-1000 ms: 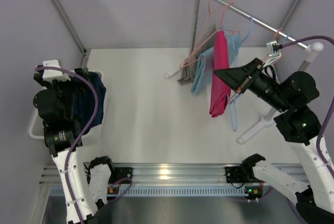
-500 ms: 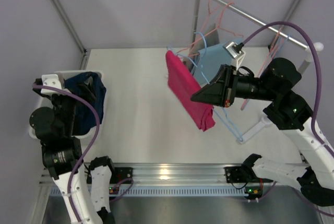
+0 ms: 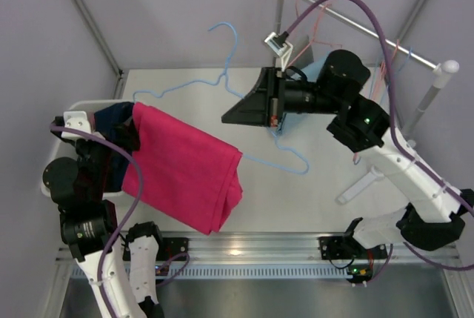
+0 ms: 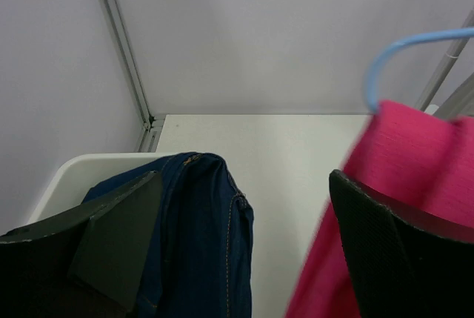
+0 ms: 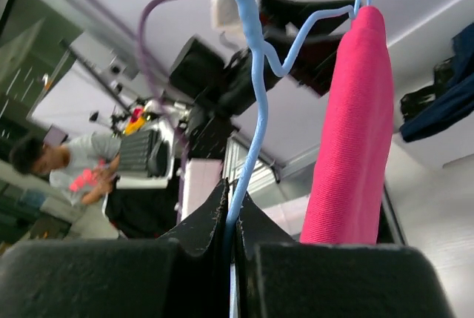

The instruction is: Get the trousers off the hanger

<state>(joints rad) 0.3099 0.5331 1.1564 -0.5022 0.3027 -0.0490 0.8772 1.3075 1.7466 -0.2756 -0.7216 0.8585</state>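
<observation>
The magenta trousers [image 3: 185, 173] hang folded over a light blue wire hanger [image 3: 222, 36], held in the air over the table's left front. They also show in the right wrist view [image 5: 348, 125] and the left wrist view [image 4: 415, 155]. My right gripper [image 3: 226, 119] is shut on the hanger wire [image 5: 252, 110] below its hook. My left gripper [image 3: 104, 140] is open and empty, its right finger [image 4: 400, 259] close to the magenta cloth. The navy trousers [image 4: 200, 229] lie draped over the white basket [image 3: 74, 107]. The black speckled trousers are not in view.
The clothes rack [image 3: 355, 25] stands at the back right with pink hangers [image 3: 318, 18] and a bit of light blue cloth [image 3: 312, 66] behind my right arm. Its white foot [image 3: 359, 184] lies on the table [image 3: 178, 84] at the right.
My right arm has swung the blue hanger with the magenta trousers off the rack and leftward across the table, up to my left gripper and the basket. The left gripper has drawn back slightly.
</observation>
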